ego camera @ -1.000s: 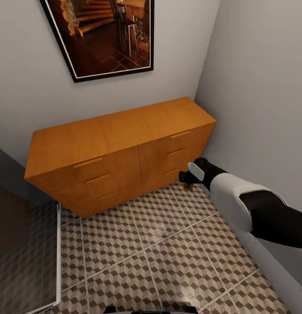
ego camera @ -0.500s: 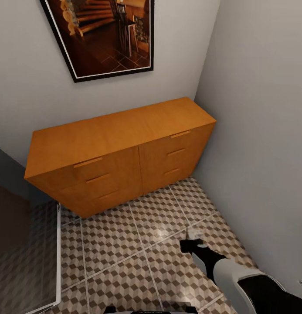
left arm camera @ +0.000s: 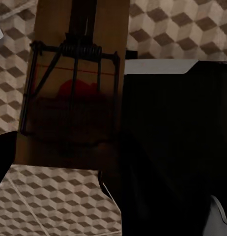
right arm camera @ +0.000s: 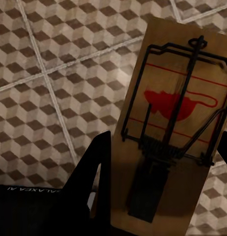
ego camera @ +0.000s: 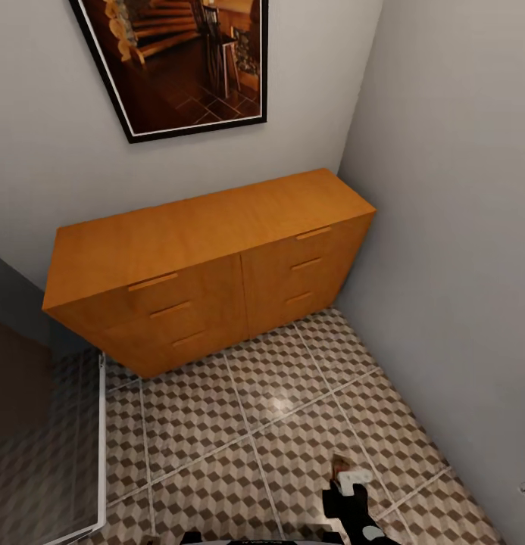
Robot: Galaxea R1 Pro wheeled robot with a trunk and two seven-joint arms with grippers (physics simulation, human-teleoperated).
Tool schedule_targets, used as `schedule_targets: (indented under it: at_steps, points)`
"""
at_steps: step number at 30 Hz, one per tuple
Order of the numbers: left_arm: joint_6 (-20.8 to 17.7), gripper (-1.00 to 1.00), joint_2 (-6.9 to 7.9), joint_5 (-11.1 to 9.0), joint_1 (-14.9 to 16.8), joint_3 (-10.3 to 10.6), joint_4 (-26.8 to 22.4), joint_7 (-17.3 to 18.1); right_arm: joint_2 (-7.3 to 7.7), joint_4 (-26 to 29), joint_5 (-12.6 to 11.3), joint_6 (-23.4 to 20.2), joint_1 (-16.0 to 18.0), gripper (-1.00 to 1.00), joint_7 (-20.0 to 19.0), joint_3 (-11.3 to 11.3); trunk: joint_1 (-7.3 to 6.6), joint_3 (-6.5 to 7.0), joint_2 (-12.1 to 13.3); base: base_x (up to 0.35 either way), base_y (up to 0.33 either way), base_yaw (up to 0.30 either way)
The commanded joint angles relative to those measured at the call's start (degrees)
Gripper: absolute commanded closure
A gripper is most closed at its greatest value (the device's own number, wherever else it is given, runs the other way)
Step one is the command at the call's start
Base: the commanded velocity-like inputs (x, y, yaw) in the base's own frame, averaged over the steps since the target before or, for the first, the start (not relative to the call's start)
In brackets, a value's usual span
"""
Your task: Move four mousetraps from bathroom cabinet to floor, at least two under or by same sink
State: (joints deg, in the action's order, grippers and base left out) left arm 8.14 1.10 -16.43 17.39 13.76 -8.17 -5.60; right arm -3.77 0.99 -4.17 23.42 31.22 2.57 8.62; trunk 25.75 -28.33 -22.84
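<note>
The cabinet [ego camera: 194,257] stands against the back wall with all its drawers closed. A tan mousetrap [right arm camera: 177,118] with dark wire and a red spot lies between the dark fingers [right arm camera: 96,167] of my right gripper [right arm camera: 162,162], held over the bathroom floor [right arm camera: 54,78]. In the head view that right gripper [ego camera: 345,484] sits low near the bottom edge, above the tiled floor [ego camera: 239,424], with a sliver of mousetrap [ego camera: 339,462] at its tip. My left gripper [left arm camera: 59,152] holds a second mousetrap [left arm camera: 74,83] above the tiles, beside the dark robot body [left arm camera: 177,147].
A grey wall [ego camera: 451,227] closes the right side and meets the cabinet's end. A framed picture [ego camera: 179,60] hangs above the cabinet. At the left, a glass panel with a white frame [ego camera: 101,446] stands on the floor.
My right arm has drawn back from the cabinet's lower right drawers toward the robot, dropping to the bottom edge of the head view. The cabinet has not changed.
</note>
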Motion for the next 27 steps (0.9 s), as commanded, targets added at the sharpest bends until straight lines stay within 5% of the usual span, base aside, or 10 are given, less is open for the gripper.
schedule_targets:
  at_steps: [1,8,15,27]
  points:
    - [0.24,1.0,0.37,-0.36,0.01,0.52,-0.55,-0.5,-0.01,-0.08,-0.54,1.15,-0.66,1.0,-0.02,0.52,0.03,-0.07,-0.08,0.0,0.0,0.0]
    - [0.54,1.0,2.4,-0.49,0.01,0.6,-3.71,-0.81,0.81,-0.11,-0.56,5.09,-2.66,1.0,-0.01,0.58,0.03,-0.07,-0.08,0.0,0.0,0.0]
    - [11.13,1.0,1.83,-0.54,0.01,0.83,1.26,-0.65,1.13,-0.11,-0.58,6.61,-2.74,1.0,-0.1,0.52,0.03,-0.07,-0.08,0.0,0.0,0.0]
    - [12.08,1.0,0.85,-0.62,0.01,0.83,4.04,-0.47,1.01,-0.11,-0.58,6.32,-2.74,1.0,0.17,0.55,0.03,-0.07,-0.08,0.0,0.0,0.0]
